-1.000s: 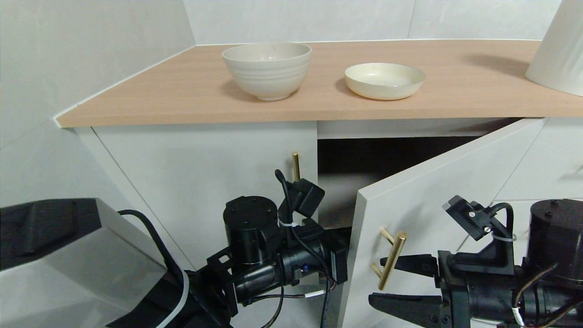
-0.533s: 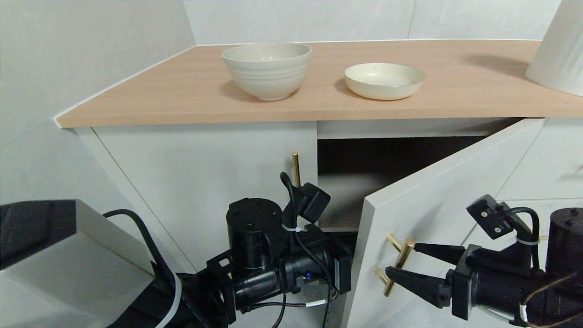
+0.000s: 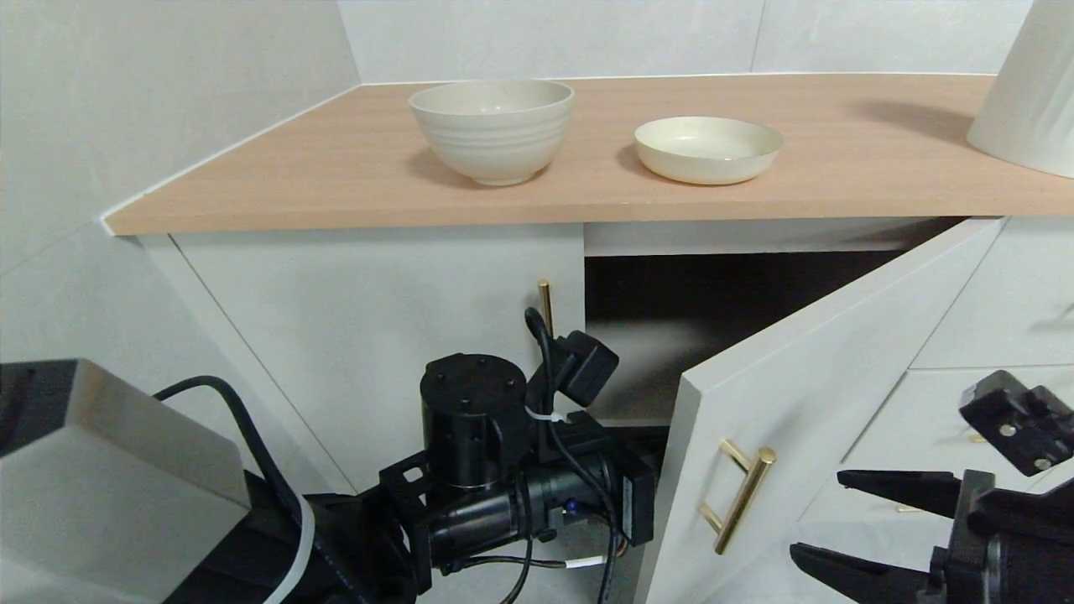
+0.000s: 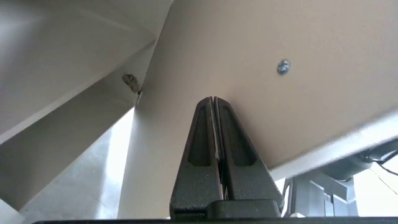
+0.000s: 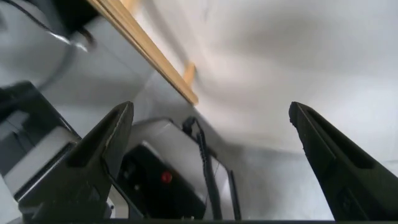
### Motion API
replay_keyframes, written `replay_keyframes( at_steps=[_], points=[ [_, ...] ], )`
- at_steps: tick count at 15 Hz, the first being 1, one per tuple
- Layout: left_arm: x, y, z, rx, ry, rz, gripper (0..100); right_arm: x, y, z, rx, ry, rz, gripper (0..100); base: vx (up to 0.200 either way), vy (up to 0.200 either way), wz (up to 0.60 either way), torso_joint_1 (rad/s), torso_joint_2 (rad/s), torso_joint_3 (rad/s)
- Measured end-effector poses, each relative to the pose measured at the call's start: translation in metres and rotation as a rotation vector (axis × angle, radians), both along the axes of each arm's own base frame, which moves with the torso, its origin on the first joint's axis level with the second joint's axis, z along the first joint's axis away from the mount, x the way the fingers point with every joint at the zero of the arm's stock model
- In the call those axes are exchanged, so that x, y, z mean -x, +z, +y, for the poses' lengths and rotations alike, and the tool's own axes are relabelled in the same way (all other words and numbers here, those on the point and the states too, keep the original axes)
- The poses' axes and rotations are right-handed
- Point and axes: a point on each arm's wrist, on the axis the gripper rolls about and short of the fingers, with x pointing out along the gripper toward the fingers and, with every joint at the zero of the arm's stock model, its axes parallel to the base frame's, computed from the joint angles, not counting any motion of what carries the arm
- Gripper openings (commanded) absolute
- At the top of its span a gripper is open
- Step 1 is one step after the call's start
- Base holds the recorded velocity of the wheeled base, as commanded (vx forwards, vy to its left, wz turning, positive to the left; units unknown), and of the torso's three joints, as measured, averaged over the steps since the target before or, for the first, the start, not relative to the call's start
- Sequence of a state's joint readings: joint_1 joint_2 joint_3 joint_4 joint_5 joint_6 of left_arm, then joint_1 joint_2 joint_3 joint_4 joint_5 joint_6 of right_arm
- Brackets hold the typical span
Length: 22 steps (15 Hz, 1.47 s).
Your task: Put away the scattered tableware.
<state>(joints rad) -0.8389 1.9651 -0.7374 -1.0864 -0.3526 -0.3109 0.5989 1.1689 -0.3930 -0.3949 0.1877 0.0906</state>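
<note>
**Operator:** What are my grippers doing?

**Manual:** Your right gripper (image 3: pixel 818 514) is hanging empty with its jaws spread, at 3 o'clock of the brass bar handle (image 3: pixel 742 499) on the half-open white cabinet door (image 3: pixel 805 369). Your left gripper (image 4: pixel 213 99) is clenched on nothing, and its tip appears to be touching the door's inner face.

**Operator:** And the tableware?

**Manual:** The deep ribbed cream bowl (image 3: pixel 492 126) and, at its 3 o'clock, the shallow cream dish (image 3: pixel 709 147) are sitting on the wooden countertop (image 3: pixel 294 184). Be pushing steadily near the door's free edge, opening it fully before lifting either.

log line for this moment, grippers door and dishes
cabinet door: partly open | left gripper: shut, by its inner face | right gripper: open, off the handle | bowl, dish: on countertop
</note>
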Motion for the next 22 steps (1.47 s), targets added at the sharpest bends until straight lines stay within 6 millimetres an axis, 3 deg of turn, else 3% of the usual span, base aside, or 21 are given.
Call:
replay_keyframes(
  at_steps=[2, 6, 12, 22],
  points=[
    [0.001, 0.001, -0.003, -0.009, -0.006, 0.008, 0, 0.006, 0.008, -0.004, -0.024, 0.000, -0.037, 100, 0.000, 0.000, 0.00, 0.000, 0.00, 0.000],
    [-0.003, 0.008, -0.009, -0.015, -0.007, 0.013, 0, 0.010, 0.013, -0.007, -0.042, 0.001, -0.063, 100, -0.200, 0.000, 0.00, 0.006, 0.00, 0.004],
    [-0.022, 0.017, -0.030, 0.003, -0.010, -0.002, 0, 0.011, 0.014, -0.008, -0.046, -0.001, -0.069, 100, 0.000, 0.000, 0.00, 0.000, 0.00, 0.000],
    [-0.027, 0.018, -0.038, 0.001, -0.014, 0.000, 0, 0.011, 0.015, -0.008, -0.050, -0.004, -0.073, 100, -0.060, 0.000, 0.00, 0.000, 0.00, 0.000]
  ],
)
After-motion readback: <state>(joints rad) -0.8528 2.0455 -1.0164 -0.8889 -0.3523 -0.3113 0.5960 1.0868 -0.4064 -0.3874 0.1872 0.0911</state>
